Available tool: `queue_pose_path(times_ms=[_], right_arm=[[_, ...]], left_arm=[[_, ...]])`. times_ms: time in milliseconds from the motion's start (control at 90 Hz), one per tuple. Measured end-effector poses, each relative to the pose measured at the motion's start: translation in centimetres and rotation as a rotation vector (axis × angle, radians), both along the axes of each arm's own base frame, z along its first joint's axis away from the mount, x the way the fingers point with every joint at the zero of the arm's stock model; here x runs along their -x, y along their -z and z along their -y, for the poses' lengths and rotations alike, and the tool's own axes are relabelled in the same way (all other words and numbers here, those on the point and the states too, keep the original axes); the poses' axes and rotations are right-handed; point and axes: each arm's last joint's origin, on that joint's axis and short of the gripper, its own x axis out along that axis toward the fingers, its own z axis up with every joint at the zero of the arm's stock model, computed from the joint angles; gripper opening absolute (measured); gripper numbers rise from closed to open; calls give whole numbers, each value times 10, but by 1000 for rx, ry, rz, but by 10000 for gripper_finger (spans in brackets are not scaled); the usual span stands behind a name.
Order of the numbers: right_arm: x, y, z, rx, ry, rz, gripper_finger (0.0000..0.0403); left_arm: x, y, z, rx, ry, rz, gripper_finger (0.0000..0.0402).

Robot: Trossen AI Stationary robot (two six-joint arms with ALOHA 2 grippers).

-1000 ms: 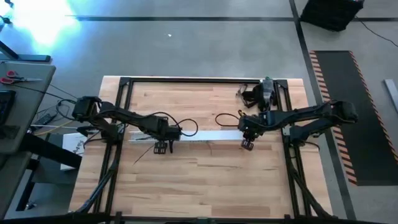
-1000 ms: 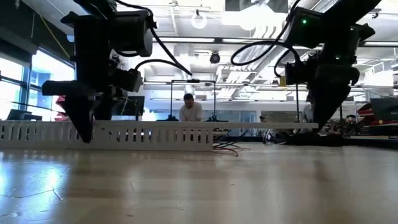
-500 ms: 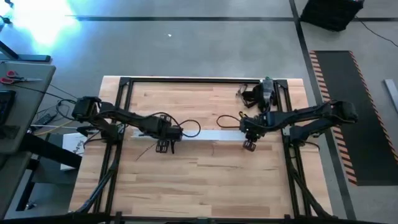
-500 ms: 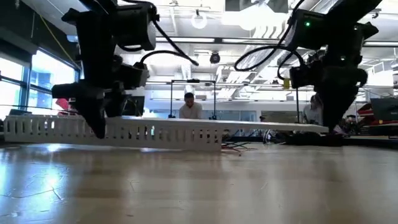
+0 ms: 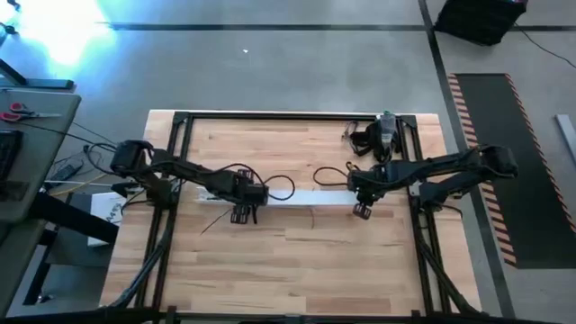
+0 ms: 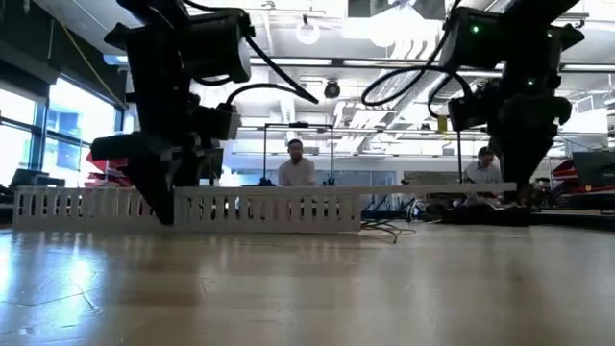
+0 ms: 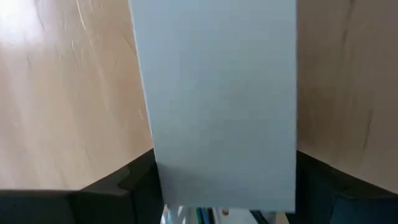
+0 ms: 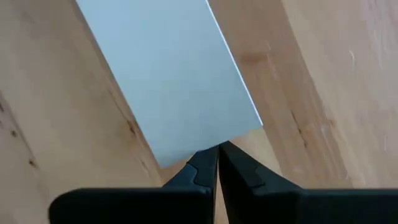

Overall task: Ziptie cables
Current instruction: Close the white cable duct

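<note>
left tool (image 5: 239, 214) clamped on white strip (image 5: 306, 198) | right tool (image 5: 361, 210) pinching its other end | cables (image 5: 214, 219) loose on desk (image 5: 297, 261) under channel (image 6: 259, 207) | progress: early, nothing tied yet

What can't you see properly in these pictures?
- Thin dark cables: high view, too thin to count; low view, mostly behind the long white slotted plastic channel.
- Left gripper: left wrist view, the flat plain white cover strip covers the gap between its fingers.
- Right gripper: the fingers look pinched on the strip's end; the contact is hidden.
- People behind the table: low view, small and far.
</note>
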Motion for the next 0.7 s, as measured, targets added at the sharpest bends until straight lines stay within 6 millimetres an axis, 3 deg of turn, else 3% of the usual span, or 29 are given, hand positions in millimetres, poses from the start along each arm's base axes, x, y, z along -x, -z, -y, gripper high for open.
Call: queue_pose_path(times_ms=[311,489,700], right_arm=[[5,0,0,10,43,-61,0],[5,0,0,10,46,-56,0],[4,-1,0,0,56,-50,0]], left_arm=[[-10,-14,-1,16,-35,45,234],[-11,-26,-6,66,-54,-2,258],[-6,-26,-8,114,-54,-67,281]])
